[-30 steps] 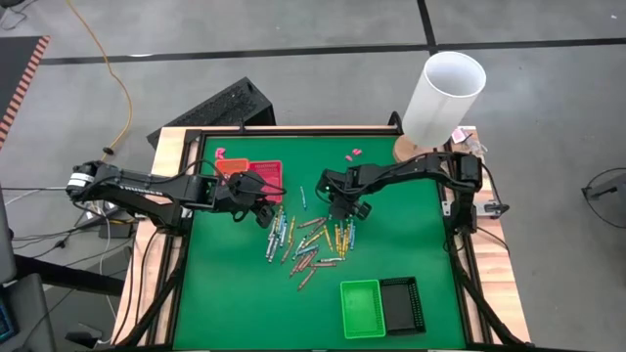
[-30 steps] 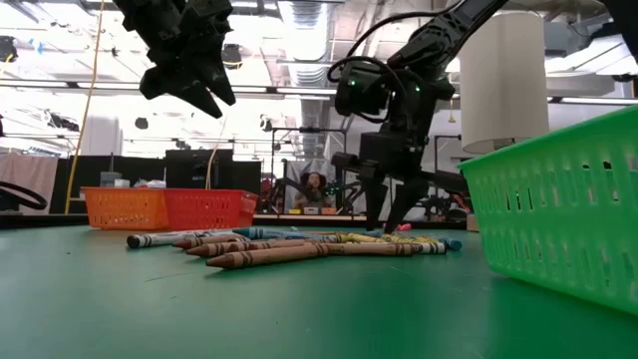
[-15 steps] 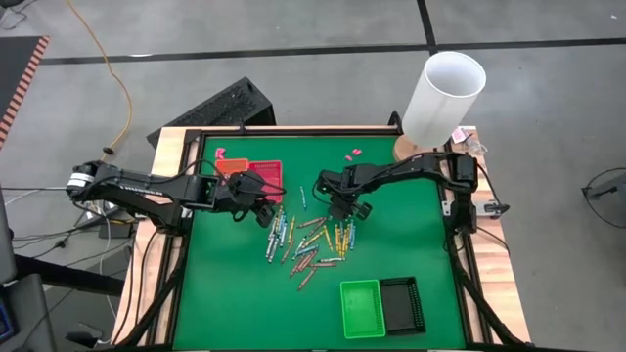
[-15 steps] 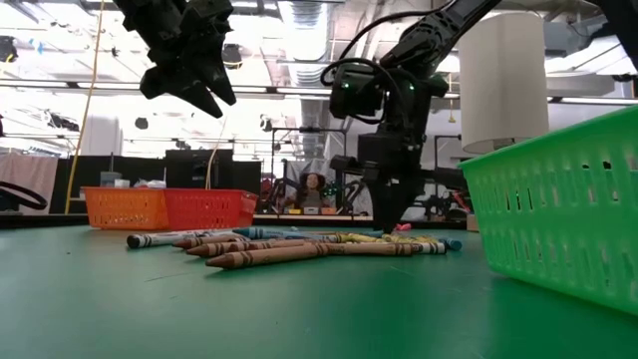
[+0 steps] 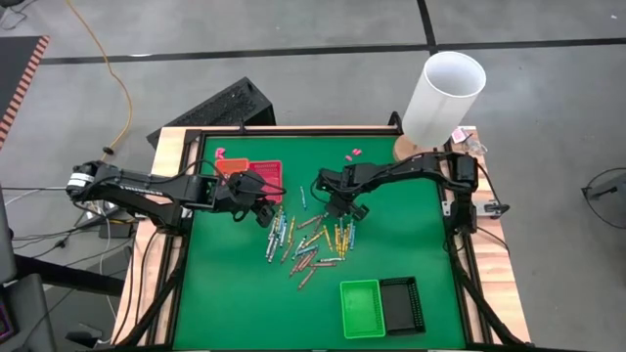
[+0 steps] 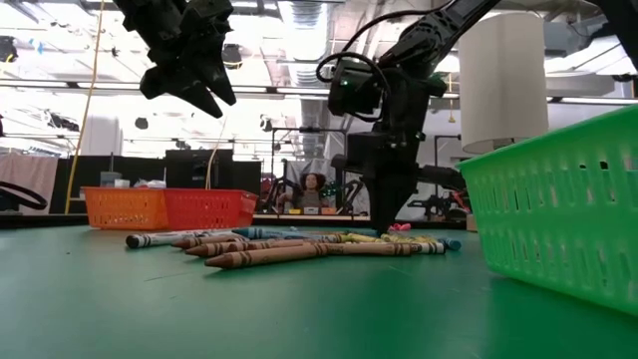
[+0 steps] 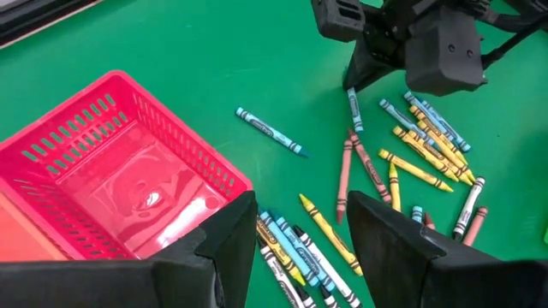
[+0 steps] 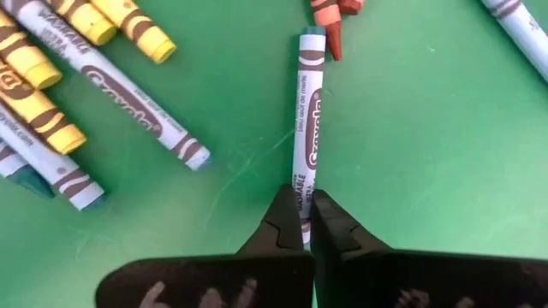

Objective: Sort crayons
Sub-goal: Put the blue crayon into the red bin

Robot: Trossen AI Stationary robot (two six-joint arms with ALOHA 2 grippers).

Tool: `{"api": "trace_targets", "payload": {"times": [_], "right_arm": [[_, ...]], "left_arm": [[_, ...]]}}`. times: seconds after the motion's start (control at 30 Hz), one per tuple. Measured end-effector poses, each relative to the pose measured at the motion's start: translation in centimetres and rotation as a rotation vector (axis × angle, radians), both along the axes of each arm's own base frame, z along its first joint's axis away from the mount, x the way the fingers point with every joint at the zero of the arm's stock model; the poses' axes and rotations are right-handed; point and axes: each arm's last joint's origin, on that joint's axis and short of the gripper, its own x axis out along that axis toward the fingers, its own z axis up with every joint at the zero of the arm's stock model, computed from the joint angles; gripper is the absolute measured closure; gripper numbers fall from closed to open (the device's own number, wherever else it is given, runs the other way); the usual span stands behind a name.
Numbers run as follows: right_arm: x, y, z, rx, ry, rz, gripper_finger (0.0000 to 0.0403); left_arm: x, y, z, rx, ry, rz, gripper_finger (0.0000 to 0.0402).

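the right gripper pinches a blue crayon mid-table, a pick under way. next: lift it cleanly toward a tray. the left gripper hovers part open beside the red tray.

A grey floor surrounds the table, crossed by dark tape lines. An orange cable trails down the upper left of the high view. A tall white cylinder stands at the upper right. In the low view, bright ceiling lights shine over cluttered equipment, where a person sits at centre.
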Motion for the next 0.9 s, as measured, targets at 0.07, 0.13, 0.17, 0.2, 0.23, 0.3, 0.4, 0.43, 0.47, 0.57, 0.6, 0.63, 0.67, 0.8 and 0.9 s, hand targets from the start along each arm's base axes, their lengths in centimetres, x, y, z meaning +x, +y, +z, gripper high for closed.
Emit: {"api": "trace_targets", "payload": {"times": [0.07, 0.13, 0.17, 0.2, 0.23, 0.3, 0.4, 0.43, 0.47, 0.57, 0.6, 0.63, 0.67, 0.8, 0.9], "right_arm": [[0.2, -0.1, 0.3, -0.015, -0.014, -0.03, 0.04], [0.4, -0.2, 0.7, -0.023, -0.026, -0.042, 0.04], [0.6, -0.2, 1.0, -0.023, -0.031, -0.047, 0.0401], [0.7, -0.2, 1.2, -0.022, -0.034, -0.052, 0.0401], [0.8, -0.3, 1.6, -0.02, -0.036, -0.058, 0.0401], [1.2, -0.3, 2.4, -0.016, -0.057, -0.074, 0.0401], [1.8, -0.5, 3.7, -0.001, -0.107, -0.123, 0.0401], [2.0, -0.6, 4.2, 0.006, -0.128, -0.146, 0.0401], [2.2, -0.8, 4.8, 0.015, -0.15, -0.165, 0.0401], [2.5, -1.3, 6.6, 0.075, -0.234, -0.222, 0.0402], [2.5, -1.5, 7.1, 0.105, -0.259, -0.239, 0.0402], [2.6, -1.8, 7.7, 0.14, -0.299, -0.252, 0.0402], [2.5, -2.0, 8.6, 0.175, -0.351, -0.265, 0.0402], [1.8, -3.3, 11.7, 0.296, -0.522, -0.313, 0.0402], [0.9, -4.0, 13.9, 0.384, -0.628, -0.323, 0.0402]], "left_arm": [[0.0, 0.0, 0.0, 0.0, 0.0, 0.0, 0.023], [0.0, 0.0, 0.0, 0.0, 0.0, 0.0, 0.023], [0.0, 0.0, 0.0, 0.0, 0.0, 0.001, 0.023], [0.0, 0.0, 0.0, 0.0, 0.0, 0.0, 0.023], [0.0, 0.0, 0.0, 0.004, -0.001, 0.004, 0.023], [0.0, 0.1, 0.1, 0.025, -0.006, 0.025, 0.023], [0.1, 0.0, 0.4, 0.099, -0.035, 0.065, 0.023], [0.2, -0.2, 0.5, 0.138, -0.042, 0.077, 0.023], [0.2, -0.4, 0.6, 0.177, -0.05, 0.089, 0.023], [0.3, -0.9, 1.0, 0.27, -0.071, 0.106, 0.023], [0.3, -1.2, 1.2, 0.291, -0.081, 0.103, 0.023], [0.4, -1.4, 1.3, 0.311, -0.091, 0.097, 0.023], [0.5, -1.7, 1.5, 0.328, -0.101, 0.081, 0.023], [1.0, -2.8, 2.3, 0.382, -0.156, -0.041, 0.023], [1.3, -3.4, 3.0, 0.432, -0.204, -0.118, 0.023]]}}
